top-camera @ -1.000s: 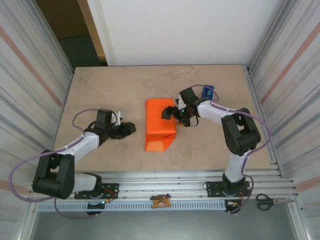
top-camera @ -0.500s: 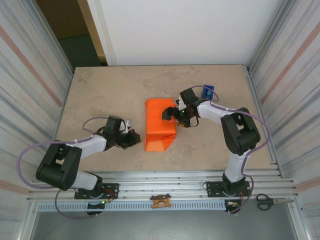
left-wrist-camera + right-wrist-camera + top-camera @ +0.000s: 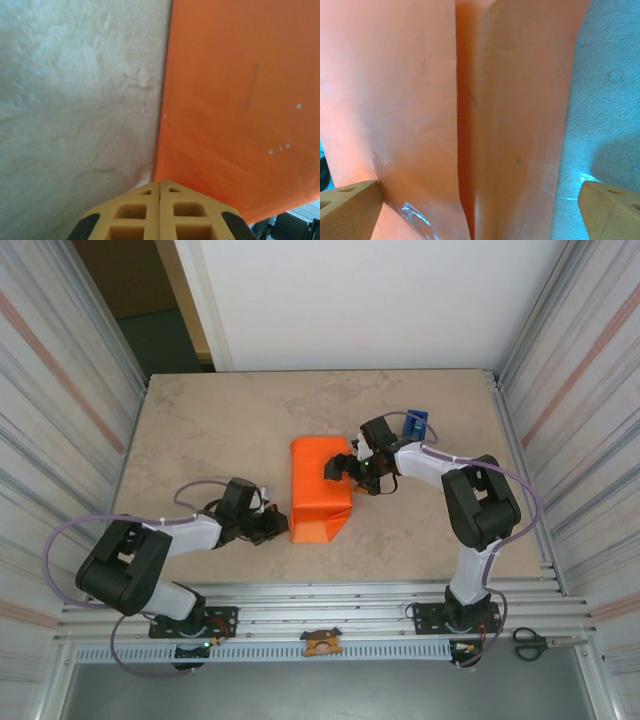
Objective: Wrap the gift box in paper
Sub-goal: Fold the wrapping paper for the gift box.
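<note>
L pincer [image 3: 159,186] closed tight, tips at edge of thin orange paper [image 3: 318,495] on beige counter [image 3: 200,430]; R pincer [image 3: 480,200] spread wide over paper's seam.

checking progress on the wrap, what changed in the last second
The left gripper swung in toward the near left edge of the paper and shut right at that edge. The right gripper stayed open over the paper's right side; the paper did not move.
</note>
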You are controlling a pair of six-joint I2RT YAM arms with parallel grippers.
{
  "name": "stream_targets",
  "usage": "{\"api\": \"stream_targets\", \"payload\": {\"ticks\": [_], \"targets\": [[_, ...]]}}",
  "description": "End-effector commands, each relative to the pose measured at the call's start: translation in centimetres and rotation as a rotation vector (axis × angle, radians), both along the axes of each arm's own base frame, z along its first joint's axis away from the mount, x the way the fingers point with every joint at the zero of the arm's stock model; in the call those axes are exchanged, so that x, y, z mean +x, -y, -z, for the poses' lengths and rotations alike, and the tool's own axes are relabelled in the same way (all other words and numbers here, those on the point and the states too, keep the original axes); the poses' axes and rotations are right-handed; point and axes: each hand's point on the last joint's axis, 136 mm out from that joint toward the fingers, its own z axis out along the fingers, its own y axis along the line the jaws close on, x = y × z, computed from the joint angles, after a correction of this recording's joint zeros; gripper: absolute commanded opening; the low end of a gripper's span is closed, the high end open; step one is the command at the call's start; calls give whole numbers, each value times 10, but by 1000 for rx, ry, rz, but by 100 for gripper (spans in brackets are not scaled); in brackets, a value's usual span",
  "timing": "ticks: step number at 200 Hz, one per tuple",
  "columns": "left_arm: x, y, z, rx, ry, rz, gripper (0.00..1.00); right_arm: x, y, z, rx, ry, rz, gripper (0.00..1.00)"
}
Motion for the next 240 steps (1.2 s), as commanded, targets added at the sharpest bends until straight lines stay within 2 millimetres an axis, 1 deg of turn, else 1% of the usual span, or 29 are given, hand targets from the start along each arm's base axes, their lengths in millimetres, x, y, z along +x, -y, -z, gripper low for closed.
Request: {"api": "stream_targets", "payload": {"ticks": [1,18,36,76,120,138,159,202,225,240], "targets": [[2,-2,-1,-29,-6,-79,0,-13,10,21,-50,-71,27,98],[6,2,-6,-73,11,-115,0,-13,11,21,-50,-72,28,98],[7,6,-8,-82,18,-129,0,-14,11,21,-46,-74,29,98],[6,19,-11,-122,17,-142,0,-14,11,21,-38,-76,28,98],[9,28,-12,-118,27,-162,0,-14,11,19,-30,-75,27,98],[10,27,-8,-109,20,-189,0,-15,11,19,-27,-76,26,98],[15,27,-9,-124,35,-233,0,-16,11,19,-26,-78,26,98],[27,38,-12,-131,59,-265,0,-18,10,20,-15,-78,28,98],[27,40,-8,-134,57,-296,0,-18,10,19,-13,-78,28,98],[29,43,-9,-149,69,-316,0,-18,10,20,-11,-82,27,98]]}}
